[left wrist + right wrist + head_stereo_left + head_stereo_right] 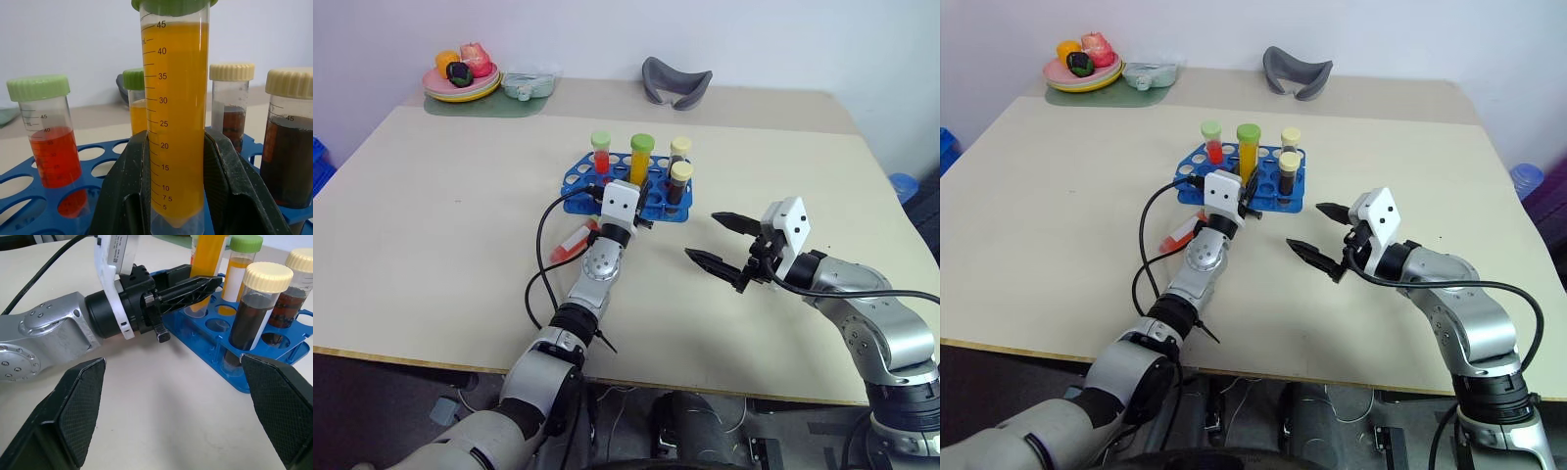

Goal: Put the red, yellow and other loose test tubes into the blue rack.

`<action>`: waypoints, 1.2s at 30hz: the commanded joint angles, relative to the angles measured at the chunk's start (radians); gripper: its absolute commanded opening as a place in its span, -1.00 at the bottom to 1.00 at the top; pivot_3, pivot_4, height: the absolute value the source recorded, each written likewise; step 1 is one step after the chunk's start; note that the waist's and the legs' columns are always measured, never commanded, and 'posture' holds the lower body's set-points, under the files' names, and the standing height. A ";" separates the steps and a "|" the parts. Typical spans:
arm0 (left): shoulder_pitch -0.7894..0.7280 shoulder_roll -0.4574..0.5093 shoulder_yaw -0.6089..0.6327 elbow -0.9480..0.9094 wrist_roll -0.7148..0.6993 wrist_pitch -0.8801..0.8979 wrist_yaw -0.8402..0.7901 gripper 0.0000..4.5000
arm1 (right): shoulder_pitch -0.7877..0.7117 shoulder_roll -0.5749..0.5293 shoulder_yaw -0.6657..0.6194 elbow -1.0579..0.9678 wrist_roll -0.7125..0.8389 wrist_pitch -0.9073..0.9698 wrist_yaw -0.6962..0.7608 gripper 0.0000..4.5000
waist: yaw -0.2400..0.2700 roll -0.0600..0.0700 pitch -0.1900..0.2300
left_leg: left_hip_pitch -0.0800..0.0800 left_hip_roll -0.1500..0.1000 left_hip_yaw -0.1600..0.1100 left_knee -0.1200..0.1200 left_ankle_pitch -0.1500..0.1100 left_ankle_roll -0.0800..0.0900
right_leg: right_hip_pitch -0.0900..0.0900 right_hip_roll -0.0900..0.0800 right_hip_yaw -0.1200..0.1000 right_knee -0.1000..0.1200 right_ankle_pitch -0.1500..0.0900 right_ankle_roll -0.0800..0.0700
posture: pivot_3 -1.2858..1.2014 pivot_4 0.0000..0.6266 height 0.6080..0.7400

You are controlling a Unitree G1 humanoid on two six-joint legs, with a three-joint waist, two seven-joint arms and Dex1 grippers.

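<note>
- Five tubes stand in the blue rack point(628, 189) as I see it: a red one with a pale green cap point(600, 154), two yellow-orange ones, and two dark brown ones with cream caps point(679, 183).
- My left gripper point(176, 181) is clamped on the nearer yellow-orange tube point(175, 112), held upright, its conical tip low over the rack; I can't tell if it sits in a hole.
- Another yellow-orange tube with a green cap point(135, 100) stands behind it.
- One more red tube point(572, 242) lies loose on the table point(431, 245), just beside my left forearm and near the rack's front.
- My right gripper point(724, 242) hovers off the rack's right end, jaws spread wide, holding nothing.
</note>
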 commanded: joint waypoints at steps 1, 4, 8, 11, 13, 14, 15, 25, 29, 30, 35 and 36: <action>-0.023 -0.006 -0.001 0.019 0.017 -0.052 0.003 -0.58 | -0.010 0.008 -0.021 -0.043 0.015 -0.013 -0.003 1.00 | 0.000 0.000 0.000 | 0.000 0.000 0.000 0.000 0.000 0.000 | 0.000 0.000 0.000 0.000 0.000 0.000 | 0.03 -0.52 -0.07; -0.024 -0.006 0.003 0.037 0.018 -0.062 0.003 -0.58 | -0.005 0.009 -0.022 -0.048 0.016 -0.012 -0.006 1.00 | 0.000 0.000 0.000 | 0.000 0.000 0.000 0.000 0.000 0.000 | 0.000 0.000 0.000 0.000 0.000 0.000 | 0.03 -0.52 -0.07; -0.020 -0.009 0.008 0.044 0.014 -0.069 0.004 -0.58 | -0.004 0.011 -0.020 -0.049 0.015 -0.012 -0.007 1.00 | 0.000 0.000 0.000 | 0.000 0.000 0.000 0.000 0.000 0.000 | 0.000 0.000 0.000 0.000 0.000 0.000 | 0.03 -0.52 -0.07; -0.027 -0.006 0.009 0.049 0.022 -0.072 0.020 -0.58 | -0.005 0.013 -0.019 -0.047 0.013 -0.012 -0.007 1.00 | 0.000 0.000 0.000 | 0.000 0.000 0.000 0.000 0.000 0.000 | 0.000 0.000 0.000 0.000 0.000 0.000 | 0.03 -0.52 -0.07; -0.037 -0.008 0.015 0.055 0.020 -0.070 0.025 -0.58 | -0.006 0.015 -0.017 -0.047 0.013 -0.012 -0.007 1.00 | 0.000 0.000 0.000 | 0.000 0.000 0.000 0.000 0.000 0.000 | 0.000 0.000 0.000 0.000 0.000 0.000 | 0.03 -0.52 -0.07; -0.043 -0.010 0.018 0.058 0.017 -0.070 0.023 -0.58 | -0.006 0.015 -0.016 -0.046 0.013 -0.012 -0.007 1.00 | 0.000 0.000 0.000 | 0.000 0.000 0.000 0.000 0.000 0.000 | 0.000 0.000 0.000 0.000 0.000 0.000 | 0.03 -0.52 -0.07; -0.050 -0.015 0.023 0.061 0.010 -0.071 0.021 -0.58 | -0.007 0.016 -0.016 -0.046 0.013 -0.013 -0.006 1.00 | 0.000 0.000 0.000 | 0.000 0.000 0.000 0.000 0.000 0.000 | 0.000 0.000 0.000 0.000 0.000 0.000 | 0.03 -0.52 -0.07; -0.084 -0.030 0.051 0.106 -0.009 -0.097 -0.014 -0.58 | -0.004 0.017 -0.018 -0.050 0.012 -0.013 -0.007 1.00 | 0.000 0.000 0.000 | 0.000 0.000 0.000 0.000 0.000 0.000 | 0.000 0.000 0.000 0.000 0.000 0.000 | 0.03 -0.52 -0.07; -0.090 -0.030 0.052 0.124 -0.006 -0.095 -0.021 -0.58 | -0.004 0.018 -0.018 -0.052 0.012 -0.011 -0.009 1.00 | 0.000 0.000 0.000 | 0.000 0.000 0.000 0.000 0.000 0.000 | 0.000 0.000 0.000 0.000 0.000 0.000 | 0.03 -0.52 -0.07; -0.090 -0.030 0.053 0.129 -0.006 -0.095 -0.022 -0.58 | -0.004 0.018 -0.019 -0.053 0.012 -0.011 -0.009 1.00 | 0.000 0.000 0.000 | 0.000 0.000 0.000 0.000 0.000 0.000 | 0.000 0.000 0.000 0.000 0.000 0.000 | 0.03 -0.52 -0.07; -0.092 -0.011 0.043 0.148 0.029 -0.109 0.016 -0.58 | -0.005 0.017 -0.020 -0.053 0.012 -0.010 -0.008 1.00 | 0.000 0.000 0.000 | 0.000 0.000 0.000 0.000 0.000 0.000 | 0.000 0.000 0.000 0.000 0.000 0.000 | 0.03 -0.52 -0.07; -0.094 -0.008 0.044 0.153 0.032 -0.110 0.020 -0.58 | -0.004 0.017 -0.019 -0.053 0.013 -0.010 -0.008 1.00 | 0.000 0.000 0.000 | 0.000 0.000 0.000 0.000 0.000 0.000 | 0.000 0.000 0.000 0.000 0.000 0.000 | 0.03 -0.52 -0.07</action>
